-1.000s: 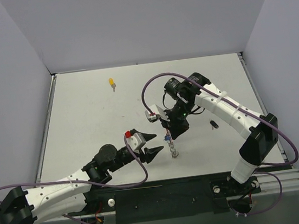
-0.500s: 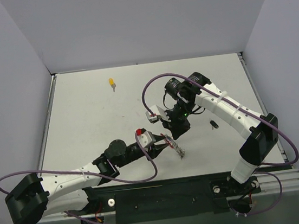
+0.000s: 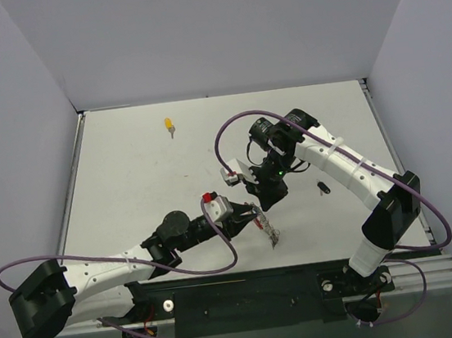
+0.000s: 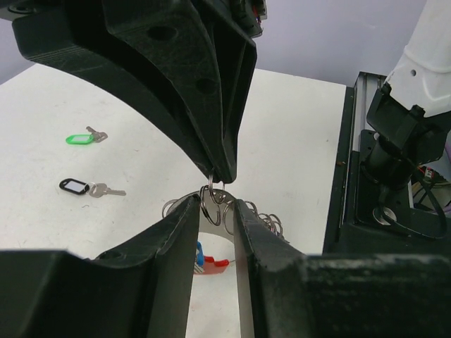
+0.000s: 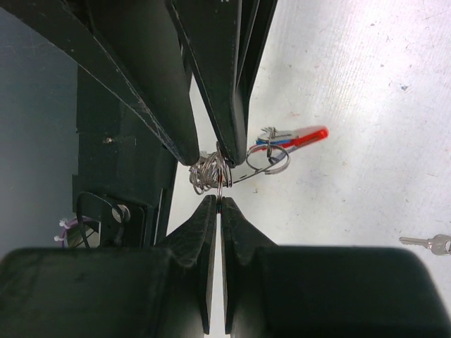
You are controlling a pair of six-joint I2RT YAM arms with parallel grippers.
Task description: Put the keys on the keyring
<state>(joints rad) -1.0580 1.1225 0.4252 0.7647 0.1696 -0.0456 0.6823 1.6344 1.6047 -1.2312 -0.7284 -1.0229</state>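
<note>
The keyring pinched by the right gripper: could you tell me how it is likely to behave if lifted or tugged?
Probably floppy: the keyring is a chain of linked silver rings trailing from the right gripper. Likely light, since one fingertip pinch holds it. It may swing or twist if the left gripper nudges it.

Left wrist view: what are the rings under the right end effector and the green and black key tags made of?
Ring cluster: probably thin polished steel wire, silvery coils with bright glints. Green tag and black tag: likely moulded plastic, from the flat solid colour and soft sheen. Their key blades look like plain silvery metal.
</note>
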